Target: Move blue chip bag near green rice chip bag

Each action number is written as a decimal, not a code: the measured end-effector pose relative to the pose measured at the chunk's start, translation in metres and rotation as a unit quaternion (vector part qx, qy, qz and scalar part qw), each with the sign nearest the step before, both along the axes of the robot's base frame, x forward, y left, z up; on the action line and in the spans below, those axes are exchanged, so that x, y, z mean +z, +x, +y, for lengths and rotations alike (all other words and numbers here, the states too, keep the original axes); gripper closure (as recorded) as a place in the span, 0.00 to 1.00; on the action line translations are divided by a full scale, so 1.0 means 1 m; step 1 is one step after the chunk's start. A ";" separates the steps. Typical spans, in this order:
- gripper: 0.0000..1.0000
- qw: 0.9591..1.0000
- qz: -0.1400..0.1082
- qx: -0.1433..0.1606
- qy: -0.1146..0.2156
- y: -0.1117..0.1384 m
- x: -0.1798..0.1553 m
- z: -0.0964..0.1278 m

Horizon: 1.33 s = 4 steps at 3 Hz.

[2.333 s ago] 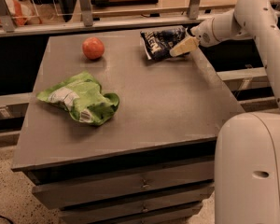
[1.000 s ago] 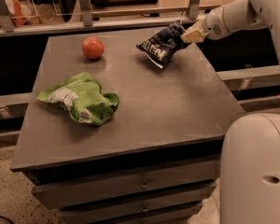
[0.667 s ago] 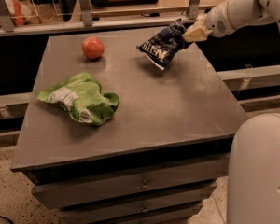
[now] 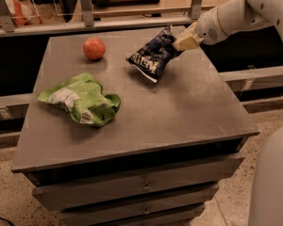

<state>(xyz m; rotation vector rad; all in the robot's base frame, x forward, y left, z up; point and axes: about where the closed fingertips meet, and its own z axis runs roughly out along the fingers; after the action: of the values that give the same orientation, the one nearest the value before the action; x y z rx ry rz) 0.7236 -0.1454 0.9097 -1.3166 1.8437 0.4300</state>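
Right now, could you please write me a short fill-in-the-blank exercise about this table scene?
The tool, above the table's far right part, is shut on the blue chip bag, which bears ____ lettering.
The green rice chip bag lies on the table's ____ side in the camera view.
The orange-red fruit near the far edge is ____ in shape.
Missing words: white; left; round.

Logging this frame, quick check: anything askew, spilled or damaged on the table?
Nothing spilled or torn. Only the blue chip bag is askew: it hangs tilted from the hand, pinched by its top corner over the far right of the table. The green chip bag lies crumpled front left, the orange fruit behind it.
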 end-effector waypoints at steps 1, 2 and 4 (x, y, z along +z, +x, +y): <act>1.00 1.000 -0.018 0.000 0.006 -0.019 0.001 0.023; 1.00 1.000 0.002 0.005 0.006 -0.025 -0.027 0.038; 1.00 0.999 -0.013 0.036 0.020 -0.040 -0.005 0.043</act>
<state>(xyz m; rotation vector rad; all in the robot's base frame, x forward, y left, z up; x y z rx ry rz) 0.6835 -0.1024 0.9050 -1.3584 1.7624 0.4833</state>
